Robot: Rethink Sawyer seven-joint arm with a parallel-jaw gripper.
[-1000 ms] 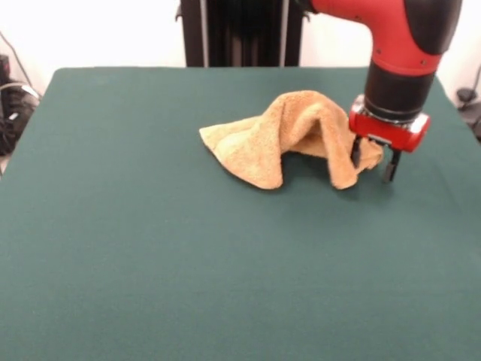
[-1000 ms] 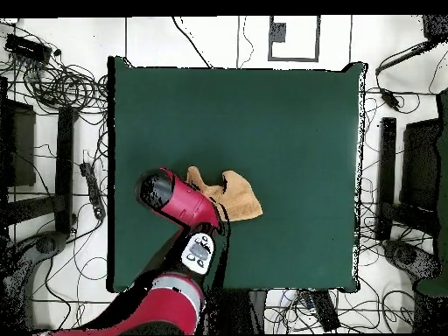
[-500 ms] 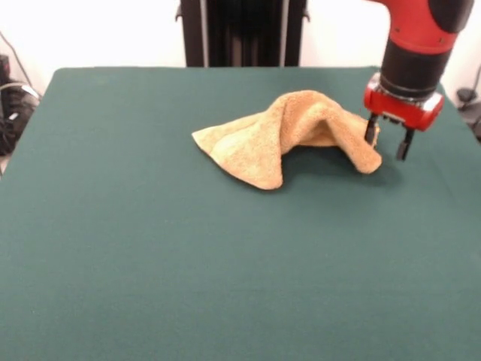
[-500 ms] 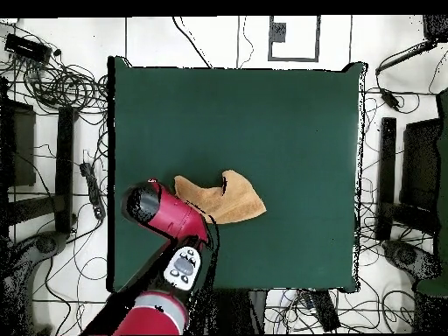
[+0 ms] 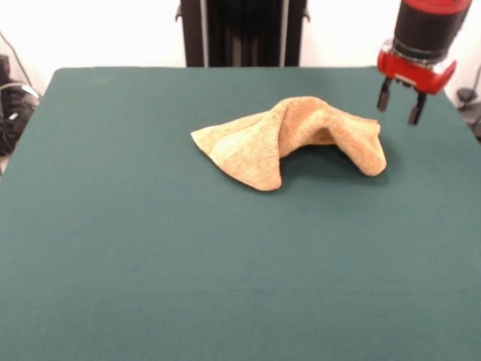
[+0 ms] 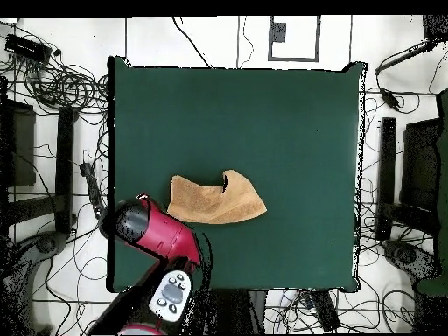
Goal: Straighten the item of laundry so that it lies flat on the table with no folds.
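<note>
1. One towel (image 5: 289, 139), one gripper (image 5: 399, 104), one table (image 5: 150, 263); nothing else rests on the green cloth.
2. The gripper hangs in the air with its two fingers (image 5: 384, 96) spread apart and nothing between them, clear of the fabric.
3. The towel lies just below and to the picture-left of the gripper in the front view, bunched into a hump, with one corner hanging down on the gripper's side and a flatter flap spreading away from it.
4. In the overhead view the towel (image 6: 214, 199) sits beside the arm's red head (image 6: 144, 227), well in from the table edge that the arm hangs over.
5. Away from the gripper, past the towel, wide bare green stretches to the other edges.
</note>
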